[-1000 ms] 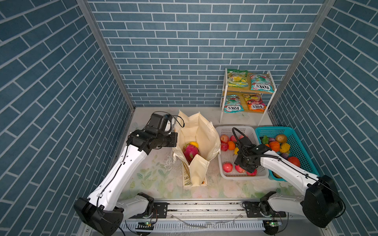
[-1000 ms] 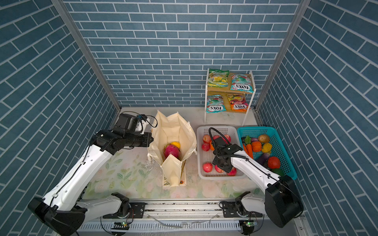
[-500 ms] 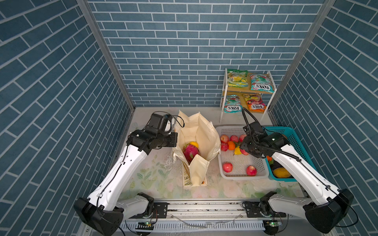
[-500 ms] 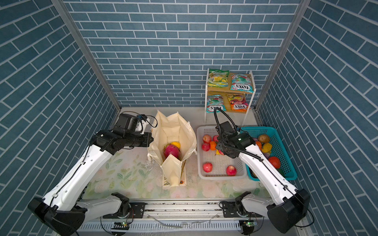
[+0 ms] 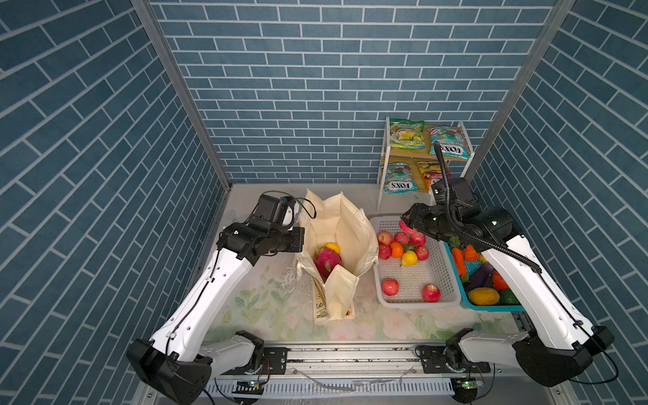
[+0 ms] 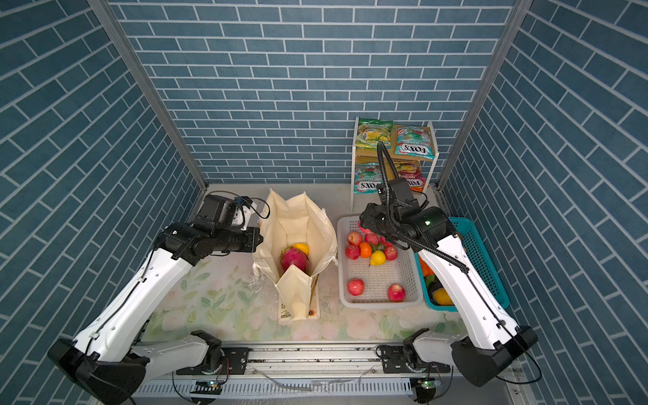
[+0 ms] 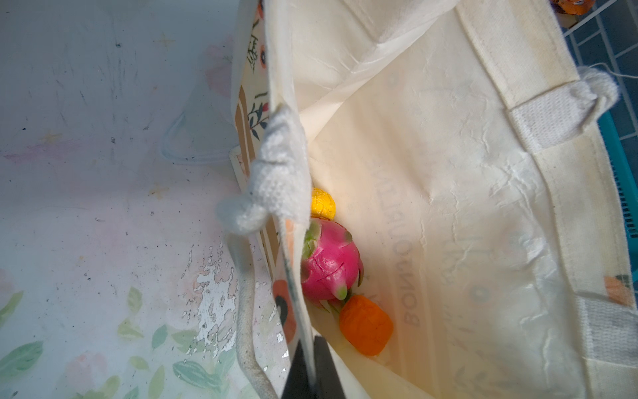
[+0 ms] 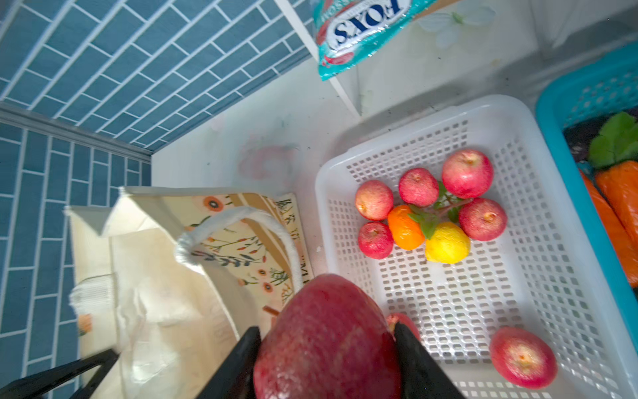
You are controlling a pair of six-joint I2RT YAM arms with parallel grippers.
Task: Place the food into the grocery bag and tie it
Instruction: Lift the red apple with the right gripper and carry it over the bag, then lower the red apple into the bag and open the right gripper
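Right gripper (image 8: 324,340) is clamped on a red apple (image 8: 324,304) — the fruit sits squarely between the two black jaws, over the far corner of the white basket (image 5: 417,304), just beside the grocery bag (image 5: 354,224). Left gripper (image 7: 310,352) is pinched tight on the bag's rim, mouth standing open; a dragon fruit (image 7: 329,262), a yellow fruit (image 7: 322,207) and an orange fruit (image 7: 366,324) lie on its bottom — well below those jaws.

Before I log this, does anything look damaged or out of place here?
Only the floral table cover: its print is flaked away in a patch beside the grocery bag. Nothing is spilled.
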